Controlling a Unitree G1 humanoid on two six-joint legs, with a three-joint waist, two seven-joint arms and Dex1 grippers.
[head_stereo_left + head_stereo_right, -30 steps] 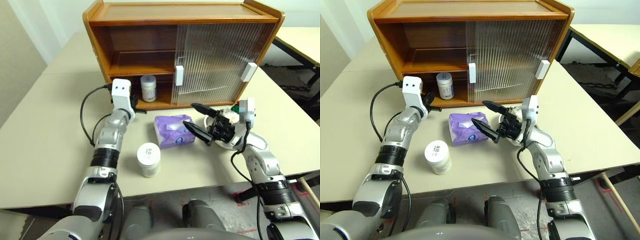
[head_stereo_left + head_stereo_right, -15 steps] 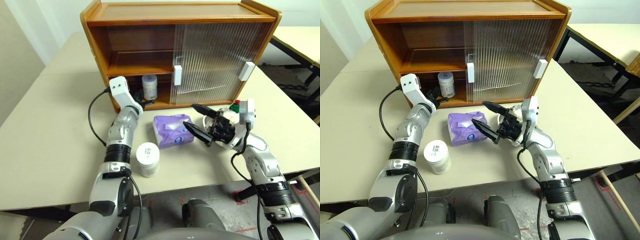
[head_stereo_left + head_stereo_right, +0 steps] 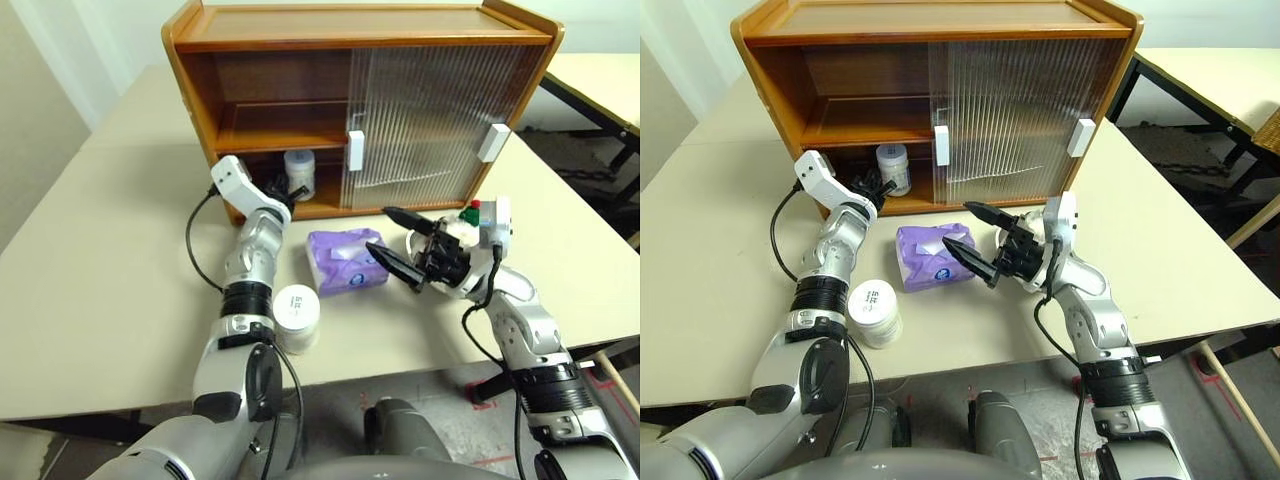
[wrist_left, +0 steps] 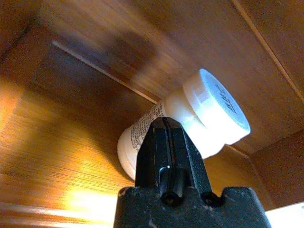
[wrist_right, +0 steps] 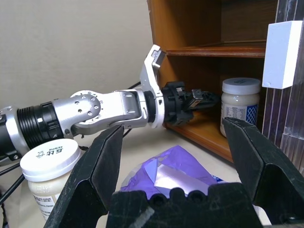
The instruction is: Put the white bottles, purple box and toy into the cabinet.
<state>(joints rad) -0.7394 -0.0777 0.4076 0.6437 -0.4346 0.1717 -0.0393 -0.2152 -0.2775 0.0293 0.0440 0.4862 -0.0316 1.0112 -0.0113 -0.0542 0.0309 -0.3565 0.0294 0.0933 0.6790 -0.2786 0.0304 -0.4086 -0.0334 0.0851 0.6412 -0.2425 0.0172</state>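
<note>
Closed left gripper (image 4: 165, 137) at the open wooden cabinet (image 3: 260, 40)
Right gripper (image 3: 392, 242) spread wide beside the soft lavender-purple pack (image 3: 345, 258).

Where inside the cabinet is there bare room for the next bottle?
The upper shelf is bare. Below, the floor right of the stored white bottle toward the sliding door looks free; its left is crowded by the shut left gripper.

Beige table (image 3: 90, 270); second table (image 3: 600, 75) right; pale wall (image 3: 40, 110) left.
</note>
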